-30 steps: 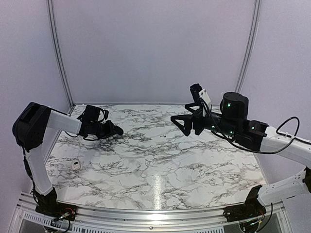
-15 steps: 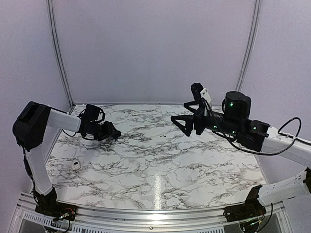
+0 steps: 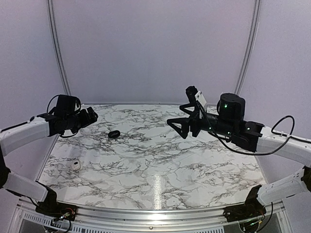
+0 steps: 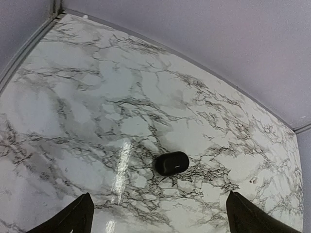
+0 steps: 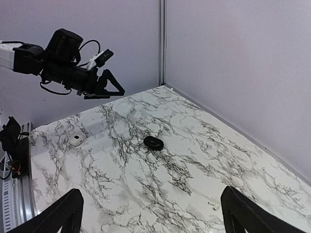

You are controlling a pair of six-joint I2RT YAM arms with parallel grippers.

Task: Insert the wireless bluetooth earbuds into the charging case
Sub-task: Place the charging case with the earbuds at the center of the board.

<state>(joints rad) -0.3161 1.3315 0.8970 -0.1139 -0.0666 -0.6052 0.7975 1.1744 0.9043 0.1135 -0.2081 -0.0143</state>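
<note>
Left claw is up in the air over the left-back part of the table, pointing right. In the left wrist view its two fingertips sit at the bottom corners, spread wide, with nothing between them: fully open and empty.

Right claw hovers above the right-back part of the table and points left toward the middle. The right wrist view shows the same thing, fingers far apart at the lower corners with no object in them: open and empty.

A black capsule-shaped piece lies flat on the marble-pattern table, left of centre and toward the back. It is below and to the right of the left claw in the top view, clear of both claws. It is smooth and glossy with rounded ends and no visible stem. It is the charging case.

A small white round thing sits on the table near the left edge, closer to the arm bases and well apart from the black piece. It has a dark spot in its middle. It is too small to tell what it is. Nothing touches it.

Both arms have white links and black joints, and green lights glow on the right arm. Pale plain walls enclose the table on three sides, and a metal rail runs along the near edge.
</note>
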